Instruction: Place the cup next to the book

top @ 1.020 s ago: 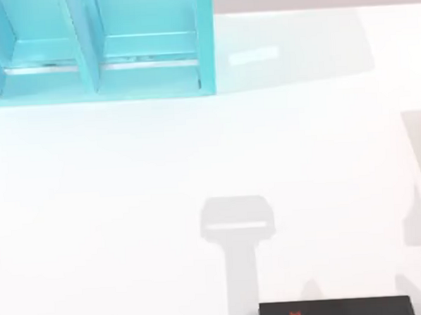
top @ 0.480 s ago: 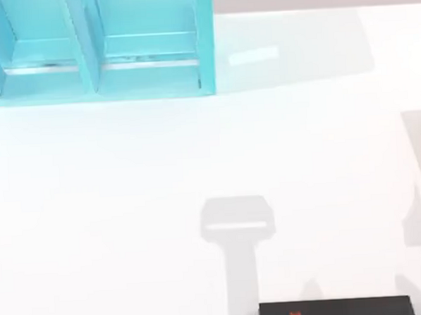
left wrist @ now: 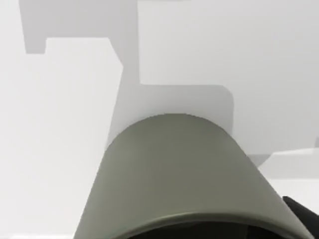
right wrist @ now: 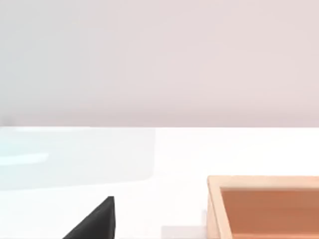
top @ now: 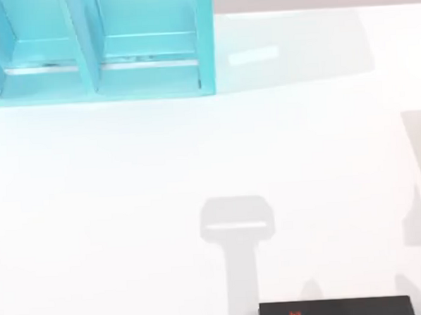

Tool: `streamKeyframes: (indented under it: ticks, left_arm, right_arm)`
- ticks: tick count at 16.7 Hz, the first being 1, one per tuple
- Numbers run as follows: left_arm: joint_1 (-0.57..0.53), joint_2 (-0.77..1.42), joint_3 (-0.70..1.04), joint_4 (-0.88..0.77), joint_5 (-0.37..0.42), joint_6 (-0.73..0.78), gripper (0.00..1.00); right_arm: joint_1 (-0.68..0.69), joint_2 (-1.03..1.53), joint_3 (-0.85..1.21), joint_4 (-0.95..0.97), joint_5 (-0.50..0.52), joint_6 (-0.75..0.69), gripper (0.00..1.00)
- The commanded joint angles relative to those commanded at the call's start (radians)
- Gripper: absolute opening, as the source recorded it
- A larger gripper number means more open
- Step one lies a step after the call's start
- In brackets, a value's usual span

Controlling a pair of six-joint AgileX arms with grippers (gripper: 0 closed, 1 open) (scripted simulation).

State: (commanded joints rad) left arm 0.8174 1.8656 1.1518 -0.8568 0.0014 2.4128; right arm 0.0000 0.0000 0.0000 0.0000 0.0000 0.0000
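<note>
left gripper [left wrist: 195, 230] clamped on cup [left wrist: 174, 169]

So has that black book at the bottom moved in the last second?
No. The book sits at the same spot on the table's near edge, equally far from the turquoise shelf.

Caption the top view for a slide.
Black book at the table's near edge, turquoise shelf unit at far left.

One cup [left wrist: 174, 174], one book [top: 336, 310], one turquoise shelf unit [top: 95, 47], one wooden box [right wrist: 264, 206]
</note>
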Motion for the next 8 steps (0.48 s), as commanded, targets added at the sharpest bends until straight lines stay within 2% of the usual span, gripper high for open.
streamKeyframes:
  ticks: [8]
  left_arm:
    - [-0.001,-0.013,0.024,-0.030,0.000,0.003,0.00]
  right_arm:
    - [0.000,0.000,0.000,0.000,0.000,0.000,1.00]
